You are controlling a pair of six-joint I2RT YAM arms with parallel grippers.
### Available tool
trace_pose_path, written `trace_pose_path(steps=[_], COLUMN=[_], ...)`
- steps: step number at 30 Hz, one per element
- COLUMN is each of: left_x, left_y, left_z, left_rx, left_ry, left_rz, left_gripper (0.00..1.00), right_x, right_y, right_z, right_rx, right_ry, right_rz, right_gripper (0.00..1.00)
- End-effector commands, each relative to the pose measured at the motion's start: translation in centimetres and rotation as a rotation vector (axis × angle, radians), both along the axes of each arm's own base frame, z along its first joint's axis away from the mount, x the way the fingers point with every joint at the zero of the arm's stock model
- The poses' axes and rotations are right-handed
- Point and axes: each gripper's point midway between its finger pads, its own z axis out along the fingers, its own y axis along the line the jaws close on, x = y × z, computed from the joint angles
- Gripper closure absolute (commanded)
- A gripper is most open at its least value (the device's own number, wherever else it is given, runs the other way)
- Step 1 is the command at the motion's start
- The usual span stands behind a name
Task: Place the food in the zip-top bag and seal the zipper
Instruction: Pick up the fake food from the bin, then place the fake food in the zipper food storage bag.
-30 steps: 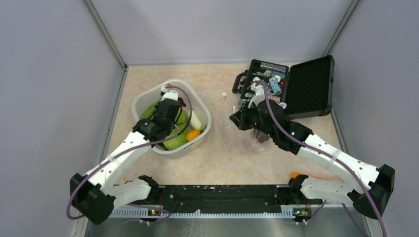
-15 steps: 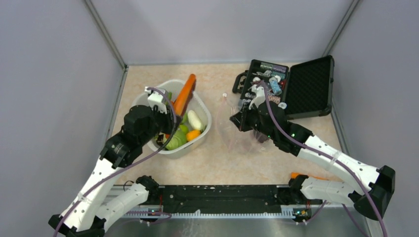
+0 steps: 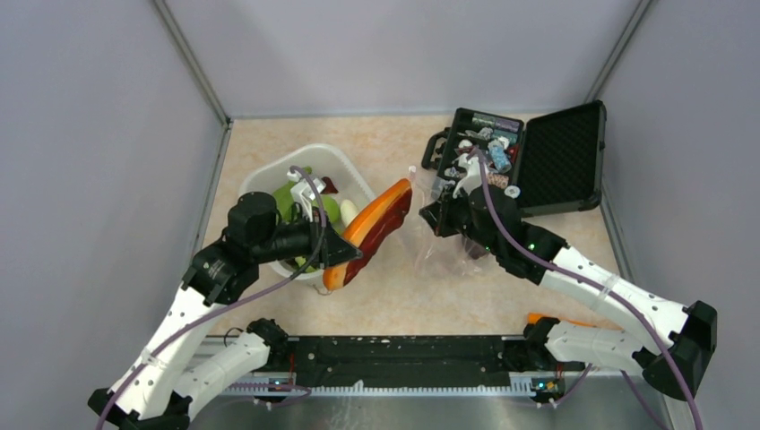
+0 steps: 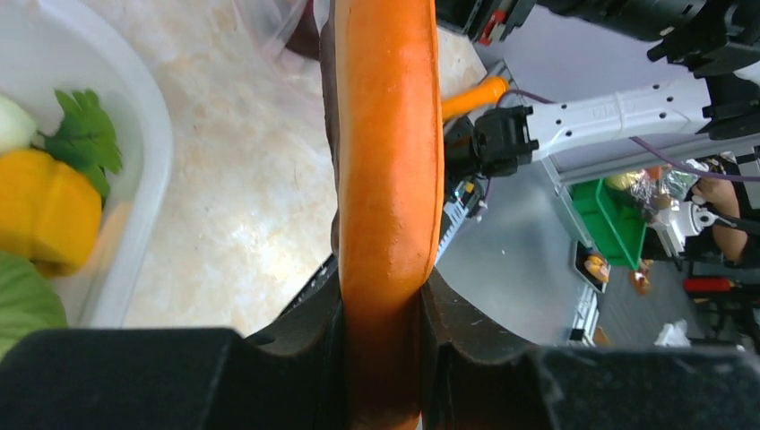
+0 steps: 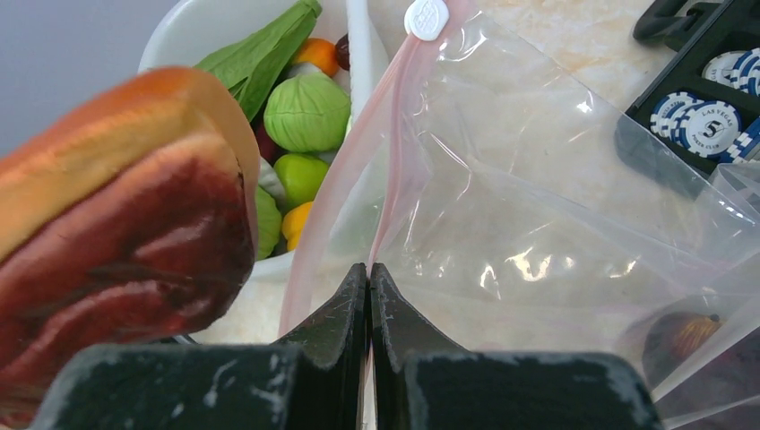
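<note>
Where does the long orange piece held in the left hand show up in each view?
Top external: the long orange piece is at centre, slanting toward the bag.
Left wrist: the piece fills the middle, running bottom to top.
Right wrist: the piece is at lower left, close up.
Shared landmark: the white tub, in all three.

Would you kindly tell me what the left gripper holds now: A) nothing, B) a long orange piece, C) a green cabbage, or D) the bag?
B: the left gripper is clamped on the long orange piece, while the bag is pinched by the right gripper.
</note>
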Motion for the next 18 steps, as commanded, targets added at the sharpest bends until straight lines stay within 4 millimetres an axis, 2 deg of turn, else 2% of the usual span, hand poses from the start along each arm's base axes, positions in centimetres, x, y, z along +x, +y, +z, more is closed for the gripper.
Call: trace_pose_path(steps=[1, 4, 7, 12, 18], left_x=[-1.6, -2.4, -2.4, -1.1, 0.2], left_y=[0.0, -0.8, -1.6, -2.1, -3.0], left_z=[-0.3, -0.7, -0.9, -2.5, -3.2], left_rx=[-0.033, -0.073, -0.103, -0.072, -0.083], left_ry=[0.092, 0.161, 0.212, 0.278, 0.353], left_rz=[-0.017, -0.073, -0.099, -0.07, -0.036], left_gripper=[0.91, 0.95, 0.98, 1.0, 1.0], right_x=[0.6, 0.5, 0.5, 0.2, -1.2], right_y=[-0.1, 0.1, 0.3, 0.5, 0.8], right_z=[2.5, 2.6, 2.7, 2.9, 3.4], right_rx=[0.044, 0.053, 0.06, 0.062, 0.015], right_ry=[-0.072, -0.077, -0.08, -0.1, -0.188], right_rz=[-0.019, -0.008, 0.003, 0.025, 0.081], right_gripper=[1.0, 1.0, 1.0, 1.0, 1.0])
